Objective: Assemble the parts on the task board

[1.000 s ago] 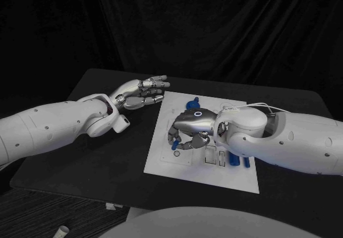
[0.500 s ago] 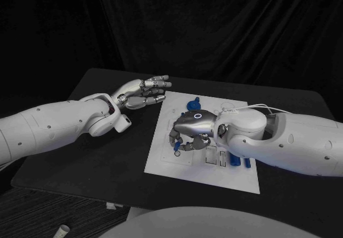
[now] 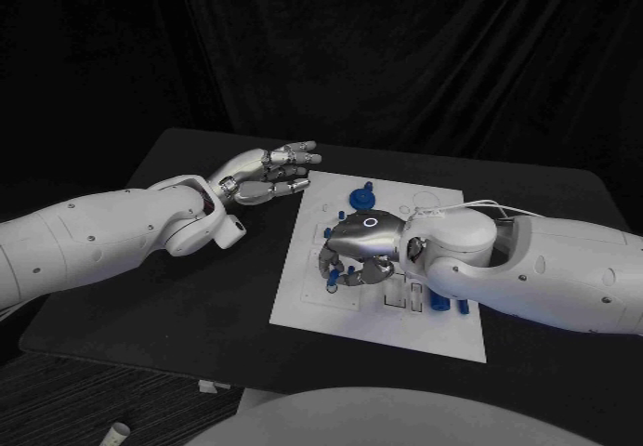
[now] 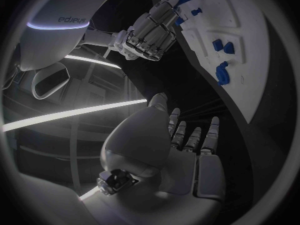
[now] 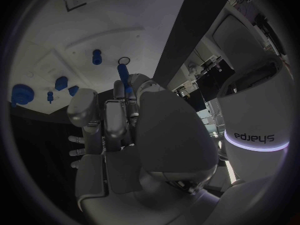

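Note:
The white task board lies mid-table. My right hand hovers low over its left-middle part and pinches a blue peg in its fingertips. In the right wrist view the peg points at a small ring hole in the board, just short of it. A round blue part stands at the board's far end. My left hand floats beside the board's far left corner, fingers apart and holding nothing.
More blue parts sit in the board beside my right wrist, and several stand near the round one. The left wrist view shows my right hand above the board. Bare black table surrounds the board.
My right hand has shifted slightly toward the board's near side with the peg, uncovering more of the round blue part. The left hand has not moved.

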Tool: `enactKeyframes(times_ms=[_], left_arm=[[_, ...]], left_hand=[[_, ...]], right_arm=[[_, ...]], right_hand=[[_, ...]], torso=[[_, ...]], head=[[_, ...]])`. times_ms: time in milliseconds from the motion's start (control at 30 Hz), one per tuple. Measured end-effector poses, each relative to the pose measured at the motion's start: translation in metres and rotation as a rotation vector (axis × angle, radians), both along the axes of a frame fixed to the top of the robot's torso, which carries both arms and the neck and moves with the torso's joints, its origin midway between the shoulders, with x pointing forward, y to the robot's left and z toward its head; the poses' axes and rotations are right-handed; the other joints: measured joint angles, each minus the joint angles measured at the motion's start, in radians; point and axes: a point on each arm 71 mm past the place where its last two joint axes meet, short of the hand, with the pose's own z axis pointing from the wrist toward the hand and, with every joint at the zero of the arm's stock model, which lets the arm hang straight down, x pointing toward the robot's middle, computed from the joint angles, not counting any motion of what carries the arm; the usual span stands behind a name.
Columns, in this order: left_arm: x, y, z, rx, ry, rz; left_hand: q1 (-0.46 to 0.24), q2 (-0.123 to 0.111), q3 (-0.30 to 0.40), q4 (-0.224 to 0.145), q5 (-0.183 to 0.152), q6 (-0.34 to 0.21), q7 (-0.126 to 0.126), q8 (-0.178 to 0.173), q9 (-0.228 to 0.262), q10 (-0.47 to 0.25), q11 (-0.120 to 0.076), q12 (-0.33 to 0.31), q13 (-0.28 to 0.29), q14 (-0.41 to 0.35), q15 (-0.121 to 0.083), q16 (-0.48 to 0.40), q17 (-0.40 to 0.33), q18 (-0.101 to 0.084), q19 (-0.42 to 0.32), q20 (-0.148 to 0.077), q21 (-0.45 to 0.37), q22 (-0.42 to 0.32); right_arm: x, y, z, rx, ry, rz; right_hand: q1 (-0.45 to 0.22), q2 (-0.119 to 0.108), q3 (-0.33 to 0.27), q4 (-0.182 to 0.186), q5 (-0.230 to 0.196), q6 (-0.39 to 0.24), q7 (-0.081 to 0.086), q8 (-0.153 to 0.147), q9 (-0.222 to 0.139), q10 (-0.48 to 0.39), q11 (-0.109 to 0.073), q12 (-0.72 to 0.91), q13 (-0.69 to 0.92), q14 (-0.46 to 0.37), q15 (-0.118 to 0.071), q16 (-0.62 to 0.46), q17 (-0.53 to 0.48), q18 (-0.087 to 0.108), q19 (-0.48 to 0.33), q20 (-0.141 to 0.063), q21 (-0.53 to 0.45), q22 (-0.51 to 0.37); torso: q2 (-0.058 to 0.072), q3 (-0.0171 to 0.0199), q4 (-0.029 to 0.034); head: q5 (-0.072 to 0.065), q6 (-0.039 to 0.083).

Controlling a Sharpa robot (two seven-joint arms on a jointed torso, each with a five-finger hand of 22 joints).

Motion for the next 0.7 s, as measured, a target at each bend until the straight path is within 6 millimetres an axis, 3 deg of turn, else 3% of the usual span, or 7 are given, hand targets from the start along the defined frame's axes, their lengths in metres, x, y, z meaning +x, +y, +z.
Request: enactKeyframes(times_ms=[700], left_arm=[[0.0001, -0.0005, -0.0001, 0.0, 0.001, -0.001]], left_hand=[[0.0, 0.0, 0.0, 0.0, 0.0, 0.0, 0.0, 0.0, 0.0, 0.0, 0.0, 0.0, 0.0, 0.0, 0.0, 0.0, 0.001, 0.0, 0.0, 0.0, 0.0, 0.0]], right_arm=[[-0.0018, -0.0007, -0.0089, -0.005, 0.014, -0.004]], right_hand=[[0.0, 0.0, 0.003, -0.003, -0.003, -0.002, -0.002, -0.002, -0.001, 0.002, 0.002, 0.0, 0.0, -0.004, -0.004, 0.0, -0.002, 0.0, 0.0, 0.0, 0.0, 0.001]], torso=[[0.0, 0.0012, 0.0001]], head=[[-0.005, 0.0]])
